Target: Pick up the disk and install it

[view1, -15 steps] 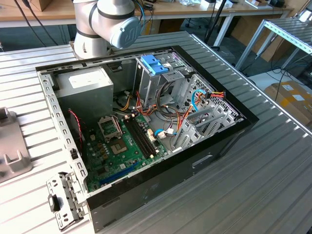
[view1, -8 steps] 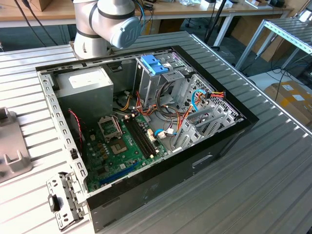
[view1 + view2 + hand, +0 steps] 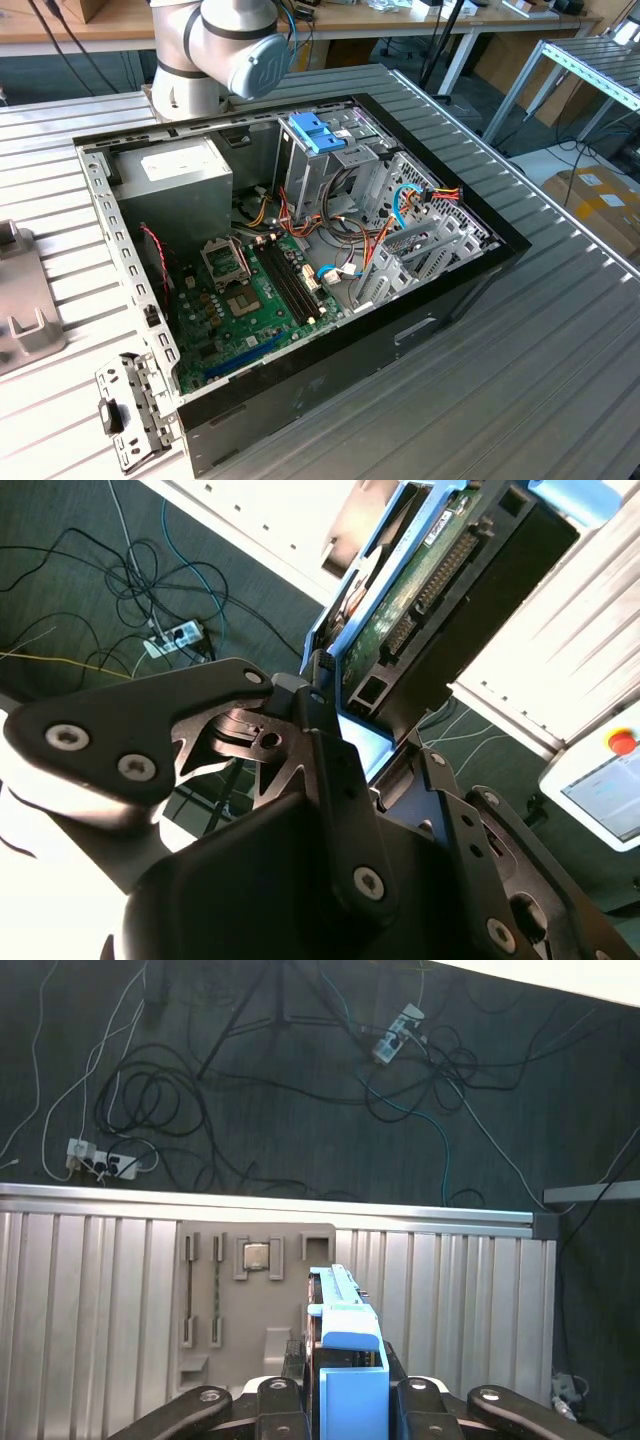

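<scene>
We judge that the pick-up is done and the install is not yet done. The pincer (image 3: 350, 1400) is clenched on the disk (image 3: 348, 1335), and the blue carrier stands between its two fingers. As far as we can tell, the disk is held apart from the ribbed table (image 3: 90, 1290).

In the exterior view we go from left to right:
- At 9 o'clock a grey fixture (image 3: 22, 300) lies on the table.
- At 7 o'clock, just beside the case corner, lies a loose metal bracket (image 3: 128, 410).
- The open computer case (image 3: 330, 375) takes the middle.
- Inside the case, the grey power supply (image 3: 175, 175) sits at 10 o'clock and the motherboard (image 3: 240, 300) at 7 o'clock.
- The drive cage (image 3: 350, 170) sits at 12 o'clock, with a light-blue bracket (image 3: 315, 130) on top of it.

In our opinion the install calls for turning the disk so that its carrier lines up straight with a free bay of the cage. The coloured cables (image 3: 400, 210) at 2 o'clock, the bracket and the thin cage walls stand close to this way.
</scene>
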Action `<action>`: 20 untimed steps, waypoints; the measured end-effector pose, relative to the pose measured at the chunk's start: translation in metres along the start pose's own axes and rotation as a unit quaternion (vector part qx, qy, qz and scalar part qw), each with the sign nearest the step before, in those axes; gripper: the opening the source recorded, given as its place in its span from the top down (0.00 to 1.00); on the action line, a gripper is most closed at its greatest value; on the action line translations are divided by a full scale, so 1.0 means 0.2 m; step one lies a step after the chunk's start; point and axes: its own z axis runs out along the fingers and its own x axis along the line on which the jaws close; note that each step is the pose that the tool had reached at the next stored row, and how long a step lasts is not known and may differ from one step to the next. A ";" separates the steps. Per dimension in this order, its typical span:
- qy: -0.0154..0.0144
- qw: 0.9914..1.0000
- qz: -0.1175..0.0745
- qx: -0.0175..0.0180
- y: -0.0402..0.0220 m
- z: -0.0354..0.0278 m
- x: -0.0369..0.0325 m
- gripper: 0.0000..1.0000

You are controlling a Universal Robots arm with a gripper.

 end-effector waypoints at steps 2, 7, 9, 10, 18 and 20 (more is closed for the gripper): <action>0.000 1.000 0.000 0.000 -0.011 0.004 0.004 0.63; 0.000 1.000 0.000 -0.001 -0.029 0.010 0.008 0.63; 0.000 1.000 0.000 -0.001 -0.035 0.012 0.010 0.63; 0.000 1.000 0.000 -0.001 -0.038 0.013 0.011 0.63; 0.000 1.000 0.000 -0.001 -0.052 0.022 0.018 0.63; 0.000 1.000 0.000 -0.001 -0.054 0.023 0.020 0.63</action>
